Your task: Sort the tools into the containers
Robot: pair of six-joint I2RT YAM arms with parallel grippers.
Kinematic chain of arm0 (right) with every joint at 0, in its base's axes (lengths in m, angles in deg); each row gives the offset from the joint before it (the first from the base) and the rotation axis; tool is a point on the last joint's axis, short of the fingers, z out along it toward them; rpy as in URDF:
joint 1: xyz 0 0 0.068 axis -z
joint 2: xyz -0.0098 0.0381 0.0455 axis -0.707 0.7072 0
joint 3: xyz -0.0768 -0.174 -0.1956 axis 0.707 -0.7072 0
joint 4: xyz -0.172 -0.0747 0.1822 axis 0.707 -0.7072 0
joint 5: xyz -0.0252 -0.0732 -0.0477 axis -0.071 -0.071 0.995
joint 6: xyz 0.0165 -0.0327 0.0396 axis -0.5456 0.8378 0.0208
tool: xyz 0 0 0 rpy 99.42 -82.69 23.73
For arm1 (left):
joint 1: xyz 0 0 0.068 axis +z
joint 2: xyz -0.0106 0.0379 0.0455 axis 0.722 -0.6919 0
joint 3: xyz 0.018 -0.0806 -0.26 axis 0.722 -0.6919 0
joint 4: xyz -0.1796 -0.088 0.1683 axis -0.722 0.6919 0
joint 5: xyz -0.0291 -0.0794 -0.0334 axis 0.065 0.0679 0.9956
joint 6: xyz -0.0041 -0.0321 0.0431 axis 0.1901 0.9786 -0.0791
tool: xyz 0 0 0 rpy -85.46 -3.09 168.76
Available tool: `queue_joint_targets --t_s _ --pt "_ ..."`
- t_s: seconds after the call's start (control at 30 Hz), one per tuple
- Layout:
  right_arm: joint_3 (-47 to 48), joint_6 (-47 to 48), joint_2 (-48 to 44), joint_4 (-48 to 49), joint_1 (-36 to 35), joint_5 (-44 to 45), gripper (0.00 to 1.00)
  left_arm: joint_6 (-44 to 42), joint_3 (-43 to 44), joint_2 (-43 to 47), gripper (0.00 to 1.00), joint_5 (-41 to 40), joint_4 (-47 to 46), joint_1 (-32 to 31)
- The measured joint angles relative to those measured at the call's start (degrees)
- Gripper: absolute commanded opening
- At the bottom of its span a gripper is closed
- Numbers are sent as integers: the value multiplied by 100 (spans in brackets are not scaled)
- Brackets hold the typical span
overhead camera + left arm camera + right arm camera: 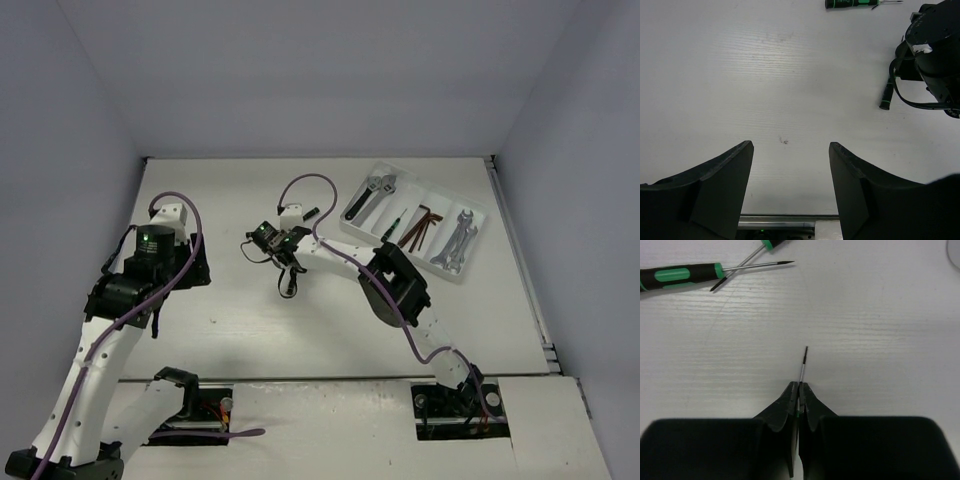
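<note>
Our right jaws squeeze a thin screwdriver (803,362), hiding most of it. Our left jaws are open over the counter (790,75). Two other screwdrivers (680,276) are cut off.

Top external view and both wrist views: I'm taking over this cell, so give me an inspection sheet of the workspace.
Surface: white table, faint specks.
Job's things: translucent white rectangular plastic tray holds, one kind per compartment, black-handled silver adjustable wrench, thin green-and-black screwdriver, dark reddish-brown L-shaped hex keys, silver open-end wrenches; two loose green-and-black screwdrivers lie crossed on the table.
Clutter: nothing seen.
Grippers: left gripper open, holding nothing; right gripper shut on the shaft of a held screwdriver.
Cables: purple cables run along both arms.
Surroundings: plain pale walls on three sides.
</note>
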Motion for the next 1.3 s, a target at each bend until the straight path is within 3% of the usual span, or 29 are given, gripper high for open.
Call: queue_joint_targets --t_s 0.5,0.77,1.07,1.3 --pt "-1414 1447 -806 1209 451 -613 0 56 0 -137 59 124 -2 0" --pt "-2451 1865 -1694 1434 691 -676 0 161 0 -235 59 215 -5 0" --pt "-3069 2018 -3252 1727 1403 -497 0 230 0 -438 59 296 -7 0" --pt "-3202 2176 -3559 1857 2381 -378 0 302 0 -459 59 351 -7 0"
